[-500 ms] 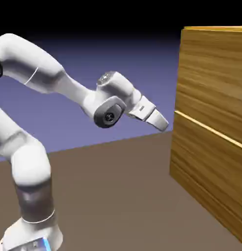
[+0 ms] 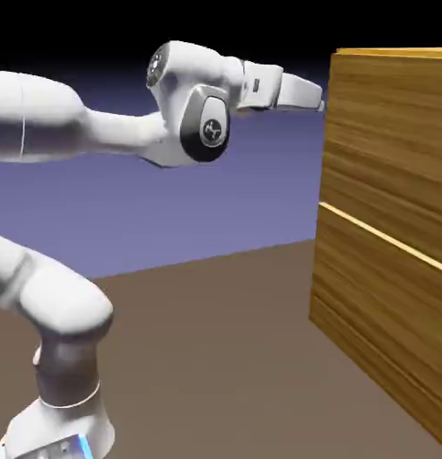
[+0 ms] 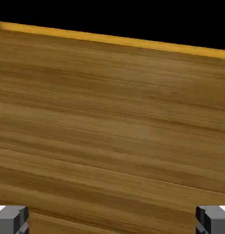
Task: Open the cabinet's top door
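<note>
We start at the cabinet (image 2: 385,224), the big box of golden-brown wood filling the right side of the exterior view. Its upper panel, the top door (image 2: 390,134), lies flush with the cabinet's front above a pale seam, and the lower panel sits below that seam, so we judge the door fully shut and the task barely begun. We can find no handle in either view; it may sit further along the door, out of frame.

Our pincer (image 2: 316,95) points level at the cabinet's near edge, up at the height of the top door, close to the wood but not visibly touching it. In the hand view its two grey fingertips (image 3: 11,219) stand wide apart at the bottom corners with nothing between them. Left to do, as we see it: find the handle, close on it, and swing the door out.

The wood shows flat, horizontal grain with a brighter yellow strip along the cabinet's top edge. The arm is smooth, rounded white, rising from a plain brown worktop (image 2: 215,359) beside the cabinet.
</note>
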You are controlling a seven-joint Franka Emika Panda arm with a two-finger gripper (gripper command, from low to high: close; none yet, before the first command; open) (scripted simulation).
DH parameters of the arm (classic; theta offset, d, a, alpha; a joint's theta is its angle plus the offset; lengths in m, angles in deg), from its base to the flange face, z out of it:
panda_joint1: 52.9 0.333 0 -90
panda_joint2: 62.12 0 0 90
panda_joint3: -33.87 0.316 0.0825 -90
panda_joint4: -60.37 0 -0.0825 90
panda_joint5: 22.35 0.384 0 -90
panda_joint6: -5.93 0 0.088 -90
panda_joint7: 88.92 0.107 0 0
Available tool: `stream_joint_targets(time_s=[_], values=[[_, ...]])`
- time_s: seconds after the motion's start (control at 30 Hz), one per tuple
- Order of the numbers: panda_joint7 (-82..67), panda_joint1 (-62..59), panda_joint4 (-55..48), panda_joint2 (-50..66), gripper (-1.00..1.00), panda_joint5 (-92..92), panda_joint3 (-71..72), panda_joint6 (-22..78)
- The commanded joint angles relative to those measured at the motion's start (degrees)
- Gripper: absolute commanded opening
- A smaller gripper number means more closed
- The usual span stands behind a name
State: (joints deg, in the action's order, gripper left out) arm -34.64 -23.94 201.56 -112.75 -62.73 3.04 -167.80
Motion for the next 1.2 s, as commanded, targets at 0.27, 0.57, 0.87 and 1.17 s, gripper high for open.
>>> stream_joint_targets(time_s=[0.27,0.57,0.87,1.17], values=[[6.6,15.7,-11.0,-10.0,0.0,-22.4,-17.1,0.2],[13.1,31.4,-22.0,-20.0,0.0,-44.9,-34.2,0.3],[18.7,44.6,-31.3,-28.4,0.0,-63.7,-48.6,0.4],[22.2,51.8,-38.0,-29.6,-1.0,-69.4,-48.7,2.9]])
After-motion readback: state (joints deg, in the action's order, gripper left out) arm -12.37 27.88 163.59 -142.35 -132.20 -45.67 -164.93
